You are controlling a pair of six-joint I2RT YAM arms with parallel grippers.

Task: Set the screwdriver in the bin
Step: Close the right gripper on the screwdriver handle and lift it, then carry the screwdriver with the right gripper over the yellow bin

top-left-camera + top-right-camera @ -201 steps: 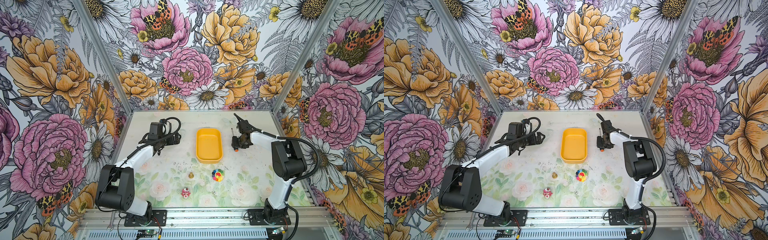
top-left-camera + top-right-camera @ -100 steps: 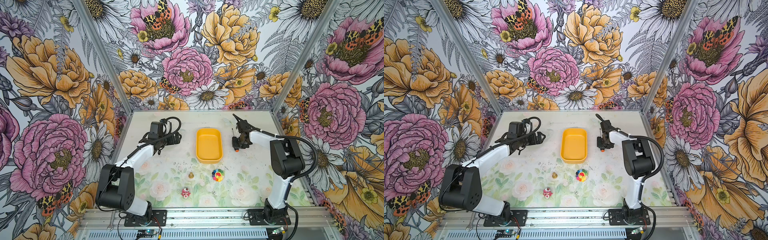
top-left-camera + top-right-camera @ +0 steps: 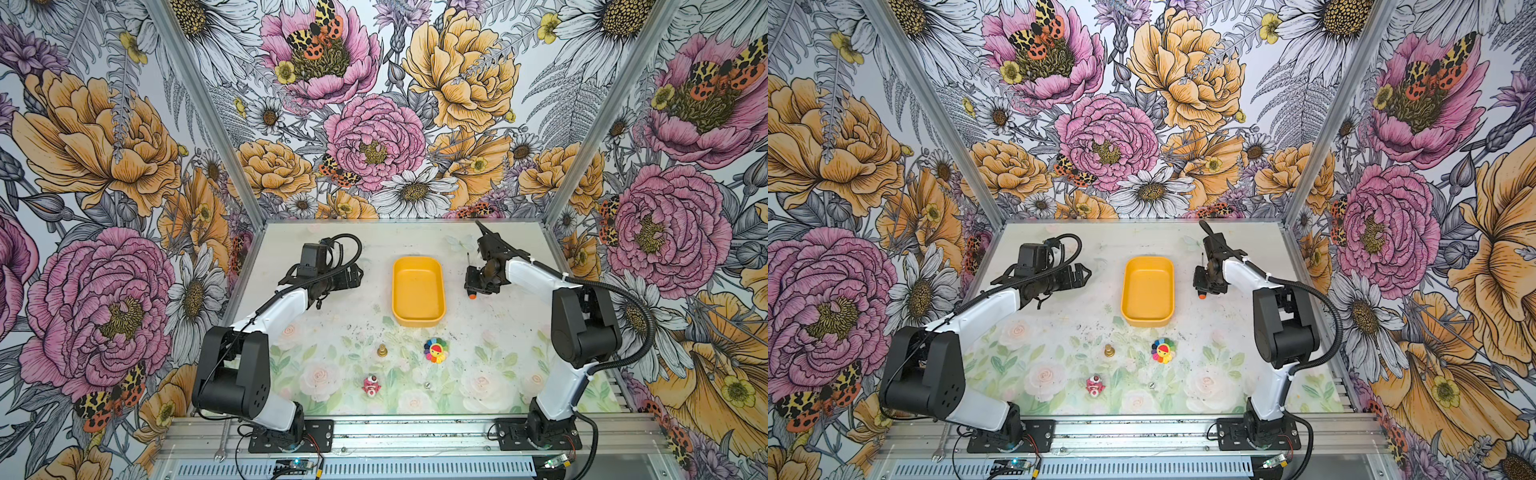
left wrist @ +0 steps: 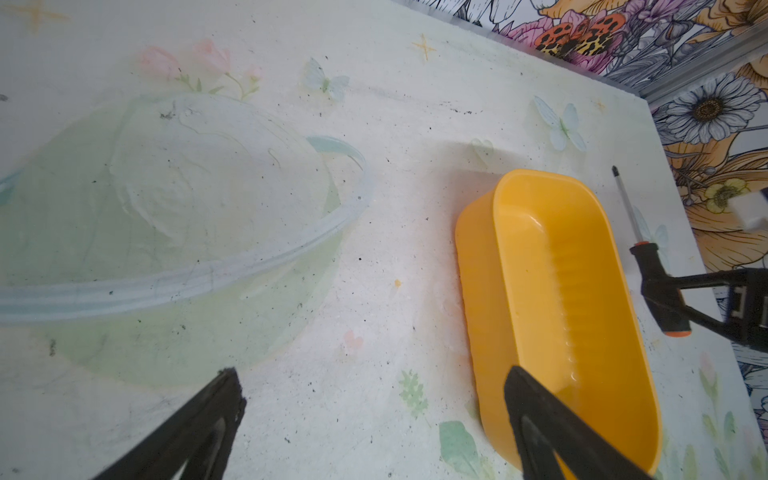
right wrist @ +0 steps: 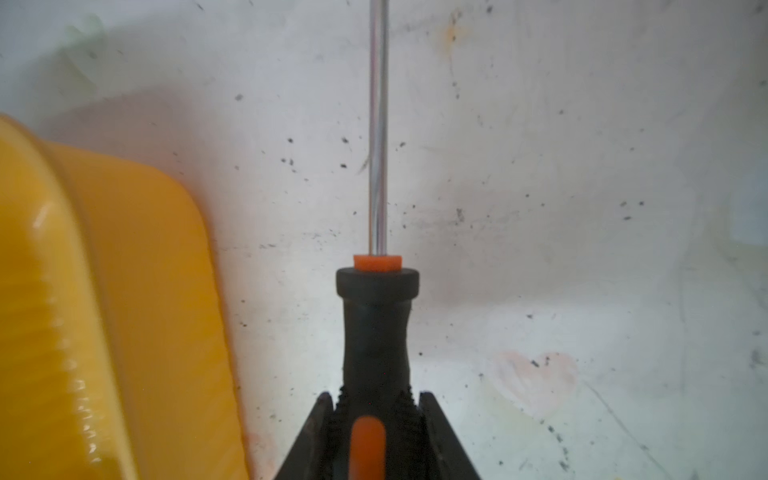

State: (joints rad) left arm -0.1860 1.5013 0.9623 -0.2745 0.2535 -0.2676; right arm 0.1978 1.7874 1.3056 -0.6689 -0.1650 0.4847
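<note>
Right of the bin (image 3: 417, 291), just beside its right wall and outside it, sits the screwdriver (image 3: 468, 261): thin shaft pointing toward the far edge of the worktop (image 3: 498, 340), orange butt toward the near side. Right claw (image 3: 473, 286) is closed on the black handle. The right wrist view confirms this, with both fingers (image 5: 440, 436) pressed against the ribbed grip and the shaft running straight out ahead. Cannot tell whether the tool rests on the worktop or is lifted clear of it. The bin stands upright at mid-worktop in both top views, long side running near to far. Left claw (image 3: 355, 276) is left of the bin, near it but apart, jaws spread wide; in the left wrist view its two fingertips (image 4: 232, 382) stand far apart over the worktop. Nearer than the bin lie small loose items: a brass piece (image 3: 382, 351), a multicolour flower toy (image 3: 435, 350), a pink figure (image 3: 371, 384) and a tiny die (image 3: 428, 385), none touching the bin.
</note>
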